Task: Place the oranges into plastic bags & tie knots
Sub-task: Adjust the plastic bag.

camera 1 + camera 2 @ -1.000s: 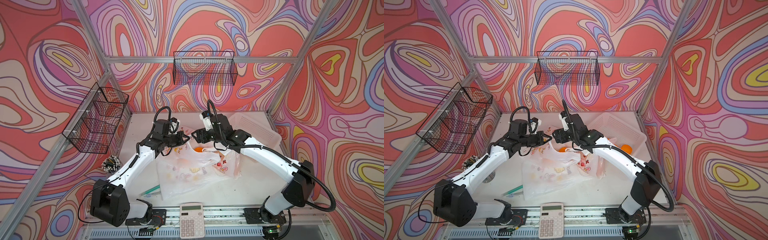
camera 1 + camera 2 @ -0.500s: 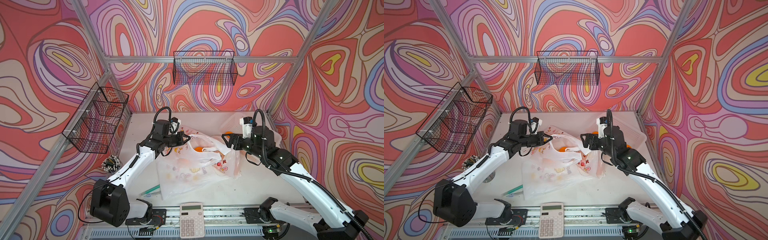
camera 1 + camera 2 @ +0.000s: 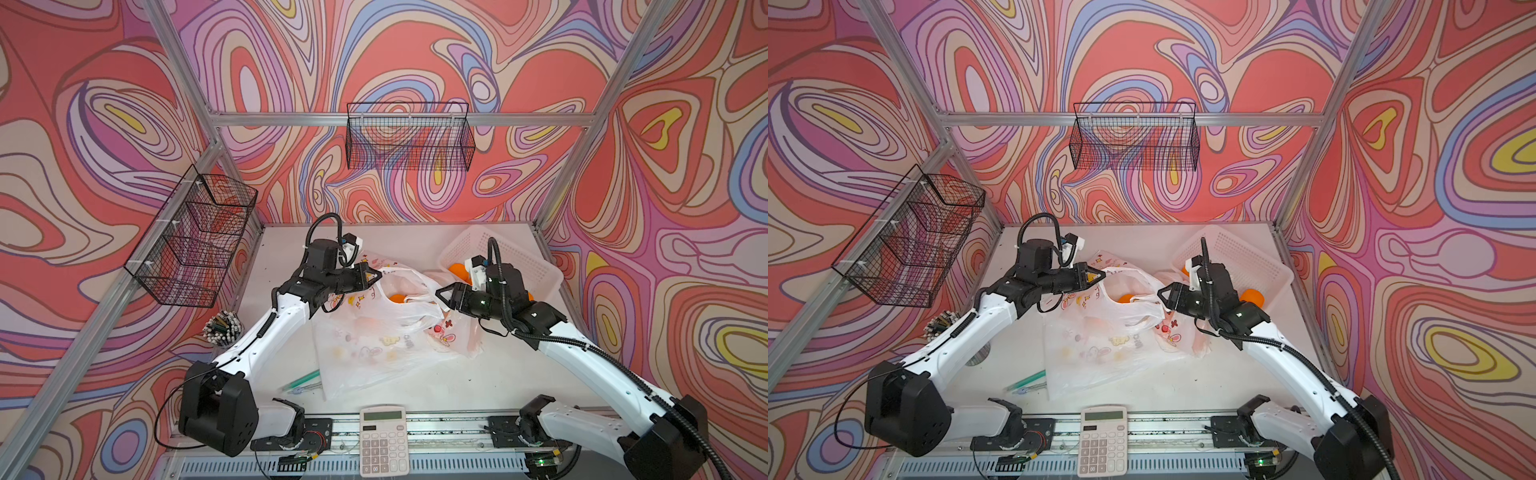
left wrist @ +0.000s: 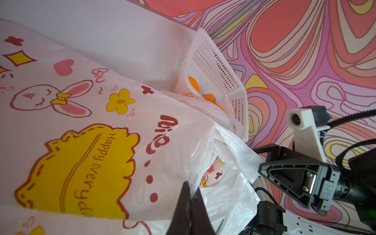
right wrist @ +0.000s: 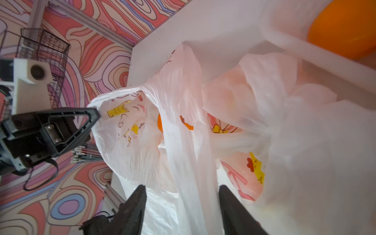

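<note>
A translucent white plastic bag (image 3: 374, 345) (image 3: 1100, 345) printed with rabbits lies mid-table with its mouth held up. My left gripper (image 3: 376, 275) (image 4: 191, 193) is shut on the bag's left rim. One orange (image 3: 398, 297) (image 5: 159, 123) shows inside the mouth. My right gripper (image 3: 440, 293) (image 5: 182, 188) is at the bag's right side, jaws apart, with a handle strip (image 5: 195, 183) running between them. More oranges (image 3: 457, 269) (image 4: 193, 84) sit in the white perforated basket (image 3: 519, 266). A second, pinkish bag (image 3: 461, 332) lies by the right arm. No knots show.
A calculator (image 3: 382, 440) rests at the front edge. A green pen (image 3: 303, 380) lies front left of the bag, and a cup of pens (image 3: 222, 328) stands left of my left arm. Black wire baskets hang on the left wall (image 3: 195, 237) and back wall (image 3: 409, 137).
My right arm pulled back from over the bag's mouth to its right side and now straddles the handle, jaws narrower. The left gripper kept its hold and place.
</note>
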Available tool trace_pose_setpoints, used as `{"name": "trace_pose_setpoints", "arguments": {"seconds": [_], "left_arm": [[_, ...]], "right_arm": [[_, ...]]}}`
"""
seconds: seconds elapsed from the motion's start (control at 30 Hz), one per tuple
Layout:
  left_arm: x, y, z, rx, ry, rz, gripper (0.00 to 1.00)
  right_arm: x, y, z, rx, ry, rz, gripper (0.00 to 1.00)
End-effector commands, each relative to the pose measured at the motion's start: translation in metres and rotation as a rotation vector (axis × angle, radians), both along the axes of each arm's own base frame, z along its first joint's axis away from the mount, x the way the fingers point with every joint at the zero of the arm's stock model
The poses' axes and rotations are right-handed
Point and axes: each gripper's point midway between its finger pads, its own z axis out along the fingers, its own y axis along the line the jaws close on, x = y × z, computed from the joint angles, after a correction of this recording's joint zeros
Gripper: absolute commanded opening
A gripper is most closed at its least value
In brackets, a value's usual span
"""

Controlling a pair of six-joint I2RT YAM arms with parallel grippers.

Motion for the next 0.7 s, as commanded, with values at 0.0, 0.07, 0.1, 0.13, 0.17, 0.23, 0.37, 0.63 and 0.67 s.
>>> {"name": "trace_pose_setpoints", "arguments": {"seconds": [0.0, 0.07, 0.1, 0.13, 0.17, 0.23, 0.37, 0.63, 0.67], "left_arm": [[-0.002, 0.001, 0.019, -0.002, -0.092, -0.014, 0.0], [-0.002, 0.004, 0.027, 0.007, -0.13, -0.008, 0.12], [-0.003, 0.005, 0.033, 0.012, -0.159, -0.009, 0.21], [-0.004, 0.006, 0.038, 0.019, -0.192, -0.01, 0.29], [-0.006, 0.008, 0.043, 0.025, -0.222, -0.011, 0.35], [-0.012, 0.008, 0.056, 0.037, -0.304, -0.034, 0.47], [-0.035, 0.002, 0.072, 0.106, -0.492, -0.082, 0.6], [-0.12, -0.047, 0.063, 0.358, -0.876, -0.366, 0.68], [-0.127, -0.051, 0.058, 0.376, -0.896, -0.394, 0.68]], "right_arm": [[0.006, 0.003, 0.007, 0.048, -0.012, -0.013, 0.36], [0.01, -0.001, 0.009, 0.048, -0.025, -0.025, 0.15], [0.013, -0.003, 0.01, 0.049, -0.031, -0.033, 0.04], [0.016, -0.006, 0.013, 0.052, -0.039, -0.037, 0.0], [0.02, -0.01, 0.014, 0.055, -0.045, -0.044, 0.0], [0.028, -0.017, 0.017, 0.069, -0.058, -0.055, 0.0], [0.045, -0.036, 0.023, 0.125, -0.068, -0.082, 0.0], [0.063, -0.051, 0.019, 0.156, -0.063, -0.105, 0.0], [0.064, -0.051, 0.017, 0.154, -0.06, -0.106, 0.0]]}}
